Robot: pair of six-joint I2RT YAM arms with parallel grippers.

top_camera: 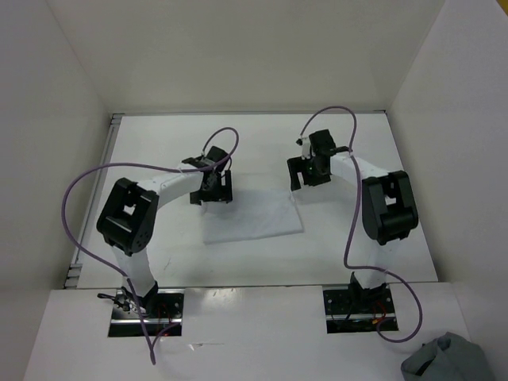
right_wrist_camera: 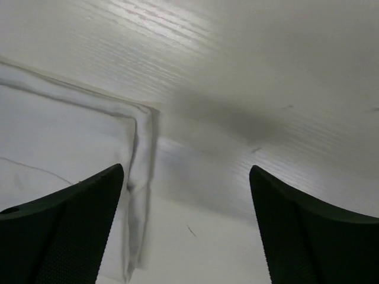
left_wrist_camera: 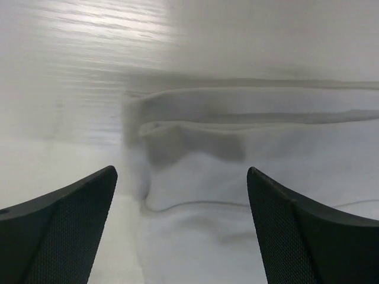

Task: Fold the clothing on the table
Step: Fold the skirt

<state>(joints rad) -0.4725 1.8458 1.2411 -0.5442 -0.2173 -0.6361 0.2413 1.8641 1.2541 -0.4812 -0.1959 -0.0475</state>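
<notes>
Clothing [top_camera: 252, 216] lies folded flat on table [top_camera: 262, 143]. Left gripper [top_camera: 213, 189] and right gripper [top_camera: 308, 173] sit over its far corners, jaws apart, empty.

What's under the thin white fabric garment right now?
The thin white fabric garment rests on the flat matte white tabletop; its own folded layers show at the edges. Beneath its middle is covered.
</notes>
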